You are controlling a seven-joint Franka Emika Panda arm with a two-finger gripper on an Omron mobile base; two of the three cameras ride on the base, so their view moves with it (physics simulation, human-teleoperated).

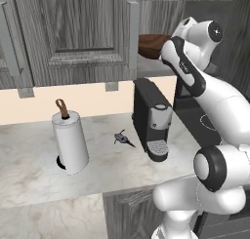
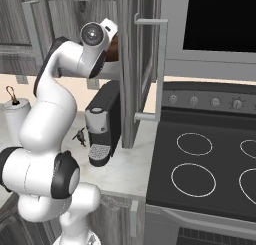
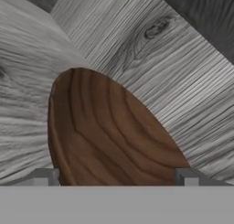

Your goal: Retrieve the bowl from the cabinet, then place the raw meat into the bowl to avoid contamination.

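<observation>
Tool [image 3: 117, 176] spread wide at frame bottom, fingertips flanking round dark-brown wooden bowl [image 3: 105, 136], nothing gripped. Tiny grey-purplish raw meat [image 1: 122, 138] mid-frame on marble table [image 1: 29, 169].

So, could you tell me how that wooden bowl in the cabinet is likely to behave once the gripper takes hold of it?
The bowl looks like solid wood, so it is probably stiff and unlikely to flex or crack. Its smooth surface may be slippery against the fingertips. Being wide and shallow, it may tilt if gripped at one edge by the open gripper.
</observation>
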